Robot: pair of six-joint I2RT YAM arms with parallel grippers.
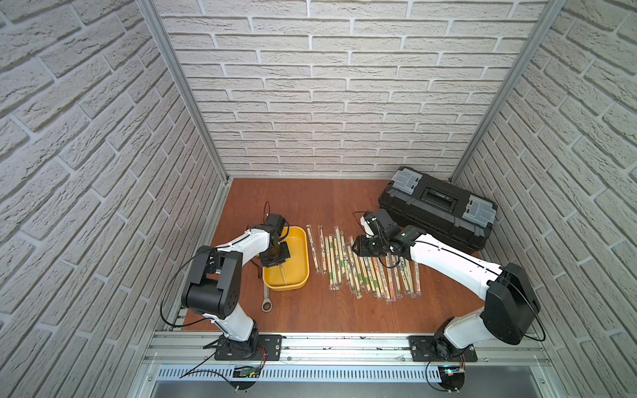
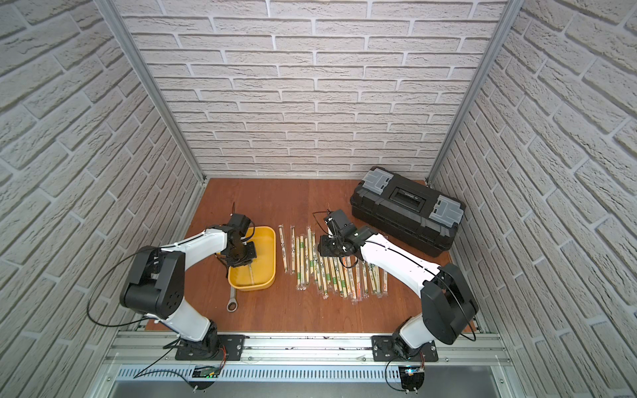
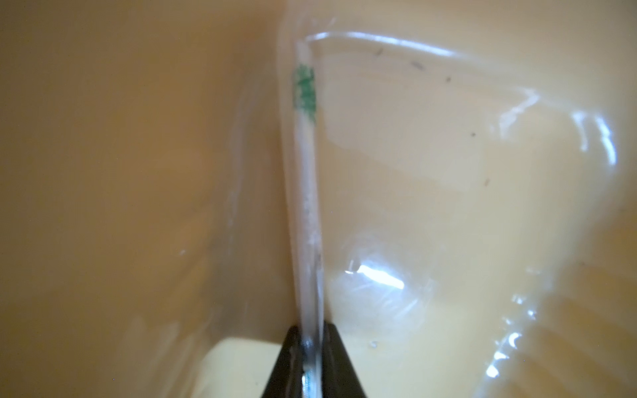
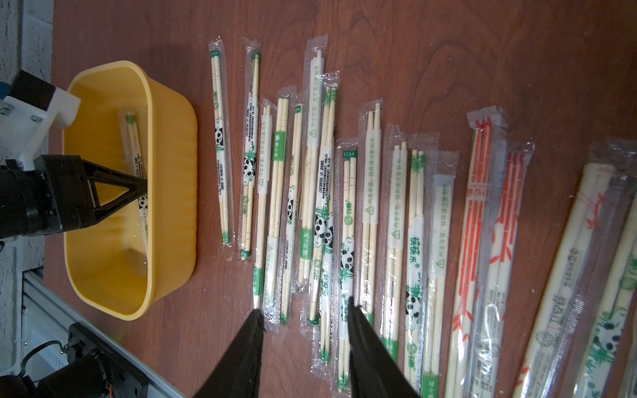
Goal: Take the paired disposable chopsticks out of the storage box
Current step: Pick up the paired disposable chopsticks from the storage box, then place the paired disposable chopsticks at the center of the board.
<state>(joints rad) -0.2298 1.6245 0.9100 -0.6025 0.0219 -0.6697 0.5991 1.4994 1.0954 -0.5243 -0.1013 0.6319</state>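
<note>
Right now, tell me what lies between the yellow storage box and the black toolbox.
Sleeved chopstick pairs lie side by side on the table between the storage box and the toolbox, with the right arm over them; both top views show it.

both top views are bright and even, lit softly from above; the brick walls point(image 1: 69, 138) bow outward toward the picture edges, and the arms throw only faint, soft shadows on the wooden table point(image 1: 310, 310). the left wrist view is too close to focus: the storage box point(image 3: 103, 172) wall is a dim yellow-brown haze, paler on one side, the sleeved chopstick pair point(image 3: 306, 193) is smeared, and white glare spots sit on glossy plastic. the right wrist view is crisp mid-frame, print readable on the laid-out chopsticks point(image 4: 348, 220), with sheen on their sleeves; the right gripper point(image 4: 304, 306) fingers are dark and soft
</note>
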